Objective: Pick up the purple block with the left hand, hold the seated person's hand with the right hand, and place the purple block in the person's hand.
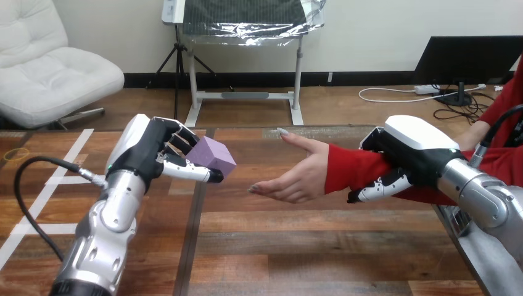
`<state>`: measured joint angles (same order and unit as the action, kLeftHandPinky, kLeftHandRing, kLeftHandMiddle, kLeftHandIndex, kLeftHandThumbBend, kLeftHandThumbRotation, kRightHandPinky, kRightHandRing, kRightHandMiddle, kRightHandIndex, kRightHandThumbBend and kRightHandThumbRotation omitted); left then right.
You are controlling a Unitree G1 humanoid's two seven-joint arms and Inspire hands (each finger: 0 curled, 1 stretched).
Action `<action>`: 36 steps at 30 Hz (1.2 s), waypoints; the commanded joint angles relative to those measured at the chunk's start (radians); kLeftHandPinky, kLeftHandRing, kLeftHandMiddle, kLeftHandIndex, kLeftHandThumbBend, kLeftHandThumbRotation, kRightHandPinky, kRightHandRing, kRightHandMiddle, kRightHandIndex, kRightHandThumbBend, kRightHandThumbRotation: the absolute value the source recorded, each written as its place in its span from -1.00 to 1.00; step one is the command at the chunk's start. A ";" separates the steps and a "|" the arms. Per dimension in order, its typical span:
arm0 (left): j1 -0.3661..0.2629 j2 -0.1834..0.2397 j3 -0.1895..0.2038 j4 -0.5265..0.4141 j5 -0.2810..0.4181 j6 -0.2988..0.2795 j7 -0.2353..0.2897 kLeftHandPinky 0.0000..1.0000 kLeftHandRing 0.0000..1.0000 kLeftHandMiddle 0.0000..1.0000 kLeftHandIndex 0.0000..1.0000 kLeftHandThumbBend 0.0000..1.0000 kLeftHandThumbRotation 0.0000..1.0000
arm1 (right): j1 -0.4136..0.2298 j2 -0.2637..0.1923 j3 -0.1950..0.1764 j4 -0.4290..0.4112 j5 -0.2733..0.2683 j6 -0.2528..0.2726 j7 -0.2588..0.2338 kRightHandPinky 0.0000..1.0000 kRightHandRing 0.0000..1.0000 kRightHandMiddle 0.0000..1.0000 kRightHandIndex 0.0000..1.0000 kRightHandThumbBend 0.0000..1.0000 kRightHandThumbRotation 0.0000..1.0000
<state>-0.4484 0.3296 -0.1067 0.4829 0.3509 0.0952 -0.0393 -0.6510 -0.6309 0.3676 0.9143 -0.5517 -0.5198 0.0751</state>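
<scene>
Closest to me, the left arm [102, 240] is rising from the bottom edge at the view's left. Its left hand [148, 154] is gripping the block [213, 157], with the thumb lying along the near side and the fingers curling against the back face. I am seeing the block held up off the surface [296, 246], left of the middle. It is looking like a cube, so I am finding no long axis to call. It is sitting tilted, one corner pointing right toward the person's hand [296, 176] and one pale face tipping upward. A small gap is separating the block from the person's fingertips.

The person's hand is lying open, its back turned up and toward me, fingers reaching left toward the block. The right hand [413, 154] is closing round the person's forearm on the red sleeve [348, 169], just behind the wrist. Its fingers are wrapping over the top and its thumb is hooking underneath.

The surface is showing wooden planks, with a dark seam [196, 209] running toward me beneath the block and white tape lines [55, 179] crossing its left part.
</scene>
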 commanded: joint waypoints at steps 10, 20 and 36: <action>-0.155 -0.052 -0.013 0.081 -0.003 -0.079 0.046 -0.36 -0.24 -0.17 -0.17 0.59 -1.00 | -0.043 0.011 -0.041 -0.088 0.026 0.002 -0.005 -0.52 -0.47 -0.38 -0.39 0.51 -0.30; -0.203 -0.088 -0.020 0.137 -0.005 -0.093 0.048 -0.33 -0.22 -0.15 -0.17 0.59 -1.00 | -0.045 0.022 -0.039 -0.095 0.032 0.007 0.008 -0.50 -0.44 -0.37 -0.36 0.53 -0.27; -0.261 -0.144 -0.034 0.204 -0.013 -0.117 0.046 -0.31 -0.21 -0.16 -0.19 0.63 -1.00 | -0.042 0.040 -0.038 -0.133 0.038 0.025 0.022 -0.49 -0.43 -0.36 -0.35 0.54 -0.29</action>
<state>-0.6045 0.2091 -0.1384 0.6739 0.3482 0.0036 -0.0081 -0.6480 -0.6213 0.3665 0.8543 -0.5484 -0.4796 0.1009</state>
